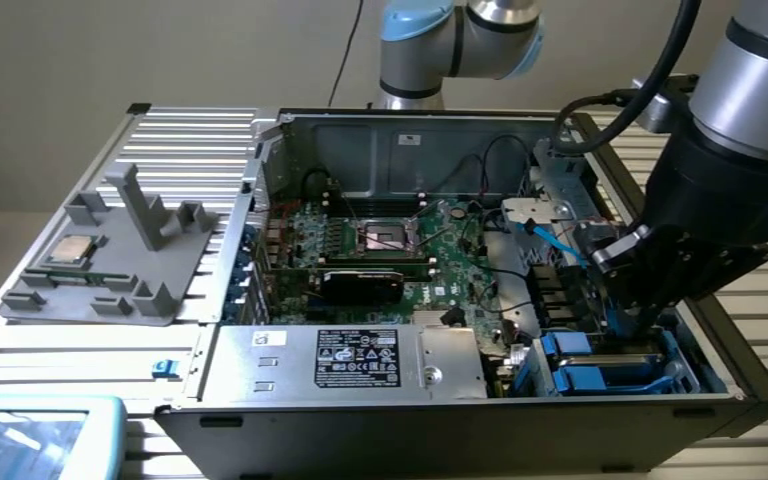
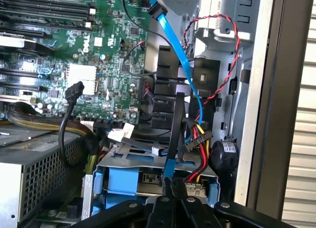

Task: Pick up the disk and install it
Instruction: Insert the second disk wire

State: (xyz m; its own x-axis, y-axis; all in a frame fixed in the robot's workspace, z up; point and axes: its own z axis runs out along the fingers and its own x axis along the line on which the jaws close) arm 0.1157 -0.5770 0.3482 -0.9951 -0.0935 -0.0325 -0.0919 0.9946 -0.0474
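Exterior view: I am looking down into the open case (image 1: 398, 140) lying on the slatted table (image 1: 184, 130), with the arm (image 1: 744, 150) reaching in at the exterior view's right. The board (image 1: 398, 250) is filling the middle of the case, and the supply box (image 1: 344, 360) is sitting along the near wall. On the table, at the exterior view's left, a grey fixture (image 1: 117, 260) is carrying a small square chip (image 1: 71, 250).

I am seeing the gripper (image 1: 628, 322) hanging low over the drive bay in the near corner at the exterior view's right, close beside the case wall. The disk (image 1: 598, 362) is sitting in that bay, its blue carrier showing just under the gripper.

In the wrist view the gripper (image 2: 174, 201) is standing with its fingers (image 2: 160, 210) drawn together, pressed close with nothing wide between them. The disk (image 2: 126, 178) is lying directly ahead of the fingertips, blue frame around a grey metal face. A flat blue cable (image 2: 173, 55) is running down from the board toward it, beside a red-and-black twisted wire (image 2: 224, 72). Whether the fingers are touching the disk, I cannot tell.
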